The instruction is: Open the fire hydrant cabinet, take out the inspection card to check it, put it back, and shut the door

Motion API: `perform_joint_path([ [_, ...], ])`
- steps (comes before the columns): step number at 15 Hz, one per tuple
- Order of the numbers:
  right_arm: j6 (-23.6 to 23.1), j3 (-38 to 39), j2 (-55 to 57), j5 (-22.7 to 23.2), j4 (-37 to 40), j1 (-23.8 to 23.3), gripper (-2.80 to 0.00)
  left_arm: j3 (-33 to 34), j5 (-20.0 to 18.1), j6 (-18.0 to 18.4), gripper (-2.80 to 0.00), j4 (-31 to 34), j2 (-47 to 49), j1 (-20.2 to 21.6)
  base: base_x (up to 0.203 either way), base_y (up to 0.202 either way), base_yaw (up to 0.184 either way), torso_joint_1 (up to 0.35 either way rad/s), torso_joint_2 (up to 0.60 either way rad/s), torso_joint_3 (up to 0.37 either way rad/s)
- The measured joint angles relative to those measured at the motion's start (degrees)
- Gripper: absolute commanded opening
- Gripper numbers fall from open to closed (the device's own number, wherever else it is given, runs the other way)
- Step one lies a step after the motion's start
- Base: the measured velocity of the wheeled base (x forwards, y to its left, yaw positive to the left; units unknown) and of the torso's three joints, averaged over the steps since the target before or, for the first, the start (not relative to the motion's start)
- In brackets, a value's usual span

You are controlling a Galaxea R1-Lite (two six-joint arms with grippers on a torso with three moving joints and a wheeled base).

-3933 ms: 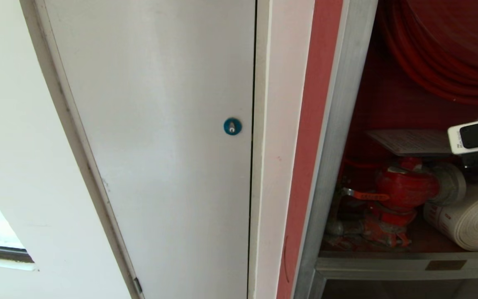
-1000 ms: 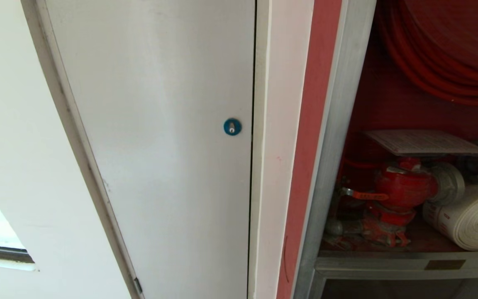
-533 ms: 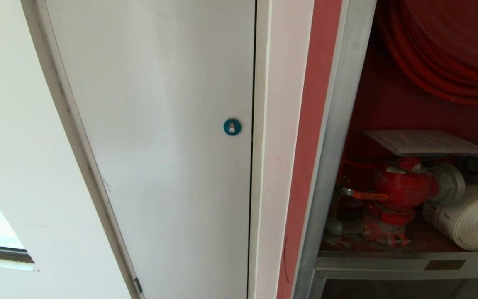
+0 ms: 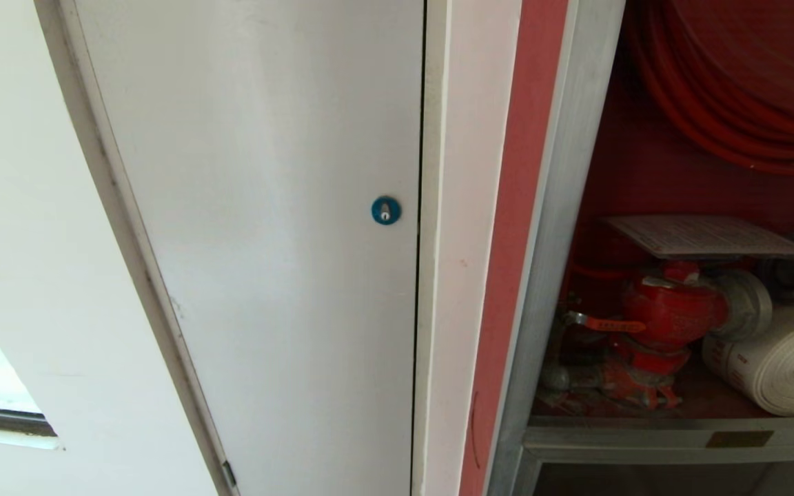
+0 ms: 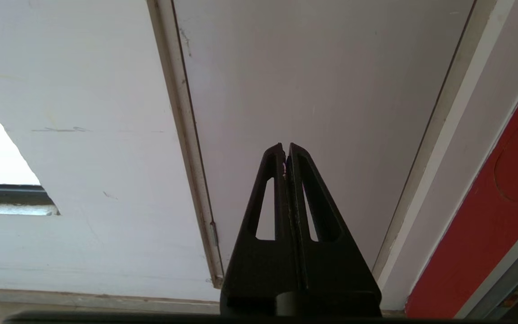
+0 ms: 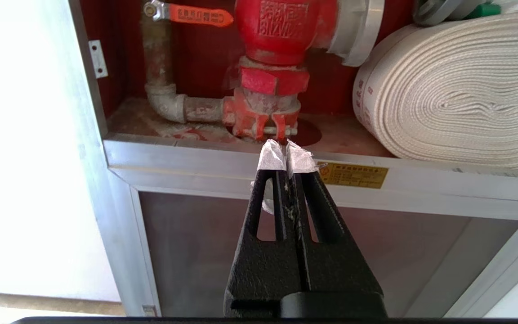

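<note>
The right gripper (image 6: 286,155) had pulled out of the fire hydrant cabinet (image 4: 562,207), jaws shut and empty. The inspection card (image 4: 704,236) lay back on the valve (image 4: 673,310); only the door was left to close.

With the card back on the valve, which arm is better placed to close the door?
Right, probably: the right gripper faces the open fire hydrant cabinet; the left gripper faces the white door.

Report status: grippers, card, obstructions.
Left gripper and right gripper shut, empty. Inspection card lies atop red valve inside open cabinet. Nothing blocking.
</note>
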Motion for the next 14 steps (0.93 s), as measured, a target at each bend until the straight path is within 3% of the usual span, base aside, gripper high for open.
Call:
perform_joint_path([
  [14,1.71,0.22,0.00,1.50,2.62,0.00,-2.80,-0.02,-0.01,-0.01,-2.80,0.00,0.00,0.00,0.000,0.000,0.000,0.000,0.00,0.000],
])
